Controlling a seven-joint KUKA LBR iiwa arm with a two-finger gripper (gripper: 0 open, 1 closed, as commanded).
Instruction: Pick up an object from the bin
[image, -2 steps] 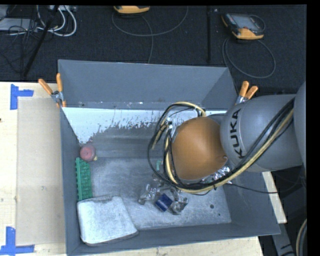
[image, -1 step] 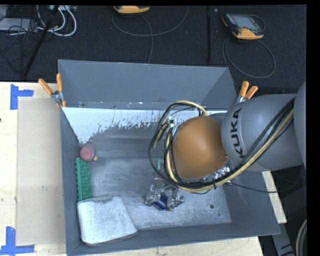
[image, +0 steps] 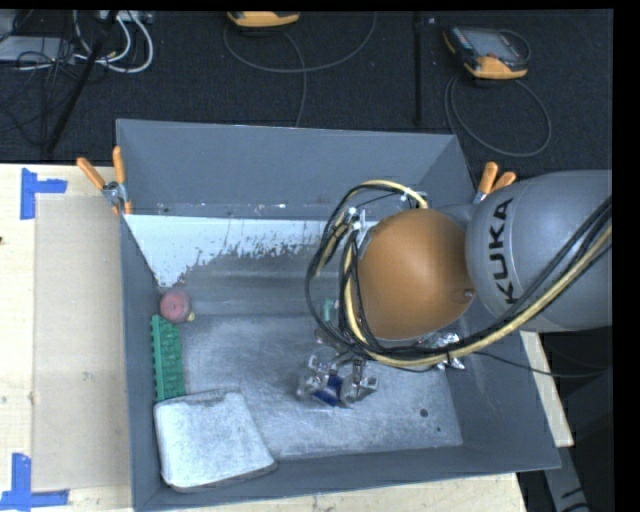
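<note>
While the gripper (image: 336, 382) is hanging over a seemingly unlifted bluish thing (image: 326, 396) near the bin's (image: 250, 170) lower edge, I cannot tell if it is gripping.

"KUKA" on the grey arm (image: 503, 250)

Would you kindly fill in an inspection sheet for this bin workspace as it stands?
Surface: grey metal bin, floor scuffed, whitish smears on the far wall.
Job's things: pink ball, green toothed strip and white cloth, all by the left wall; small blue thing mid-floor.
Clutter: nothing seen.
Grippers: gripper low at the blue thing; hold unclear.
Cables: yellow and black cables loop round the orange wrist cover.
Surroundings: dark floor behind the bin, an orange-and-black device on it.
</note>
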